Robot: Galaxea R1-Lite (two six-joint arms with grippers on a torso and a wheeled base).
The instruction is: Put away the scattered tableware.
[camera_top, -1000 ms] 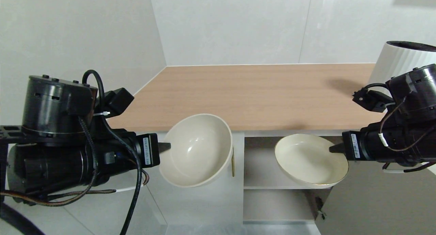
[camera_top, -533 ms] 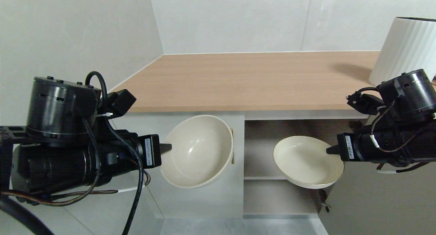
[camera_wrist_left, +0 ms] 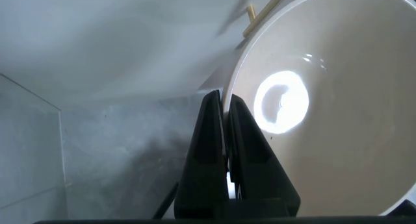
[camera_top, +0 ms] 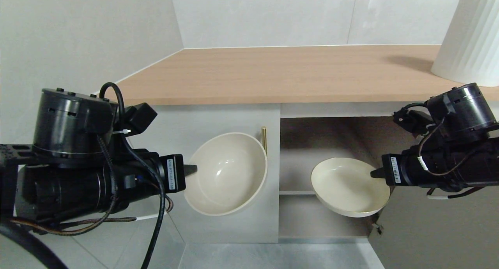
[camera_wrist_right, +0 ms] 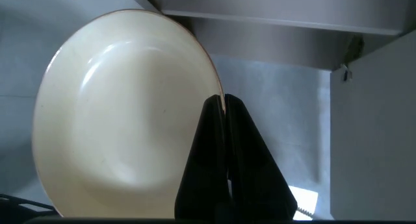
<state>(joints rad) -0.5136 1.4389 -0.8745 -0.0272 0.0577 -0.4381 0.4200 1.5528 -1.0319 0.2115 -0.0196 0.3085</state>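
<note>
Bowls in both grips. My left hand (camera_top: 190,169) is clamped on the rim of the deep bowl (camera_top: 228,175), which hangs in the air before the closed cabinet door (camera_top: 218,117), near its brass handle (camera_top: 264,137). Further right, the open compartment shows a shelf (camera_top: 297,192) beneath the desk (camera_top: 288,72). My right hand (camera_top: 375,172) pinches the rim of the shallow bowl (camera_top: 347,187), held at that opening.

I'd feed the shallow bowl in first, kept level and clear of the shelf edge and the open door (camera_top: 436,230), and set it flat before letting go. Both are rim pinches, so I'd go slowly, since any tilt could lever a dish loose.
</note>
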